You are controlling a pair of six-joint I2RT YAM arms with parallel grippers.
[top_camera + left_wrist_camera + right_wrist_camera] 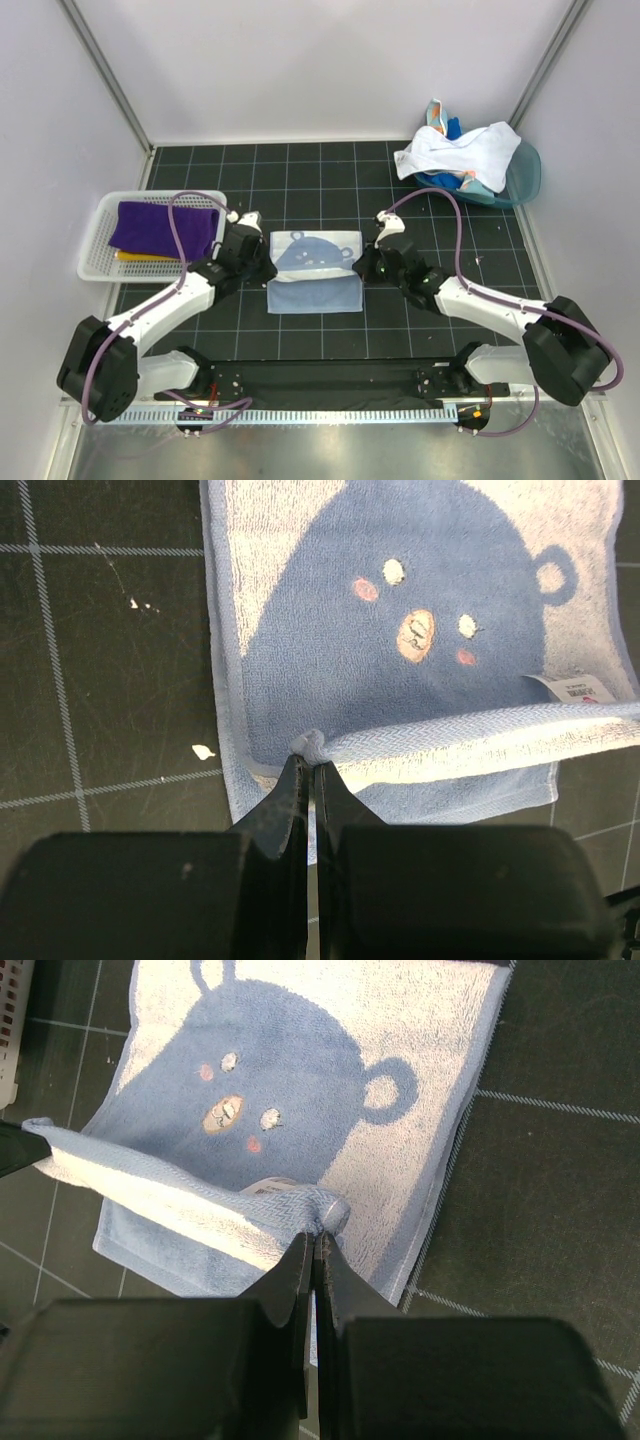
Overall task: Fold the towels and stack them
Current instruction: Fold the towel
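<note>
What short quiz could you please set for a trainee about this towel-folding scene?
1. True or false: the left gripper hangs open above the bear towel.
2. What lies on top in the white basket? A) purple towel B) white towel C) bear towel
3. Fill in: the heap of crumpled towels sits in the teal ___ at the rear right.

Key:
1. False. It is shut on a corner of that towel, as is the right gripper.
2. A
3. tub
</note>
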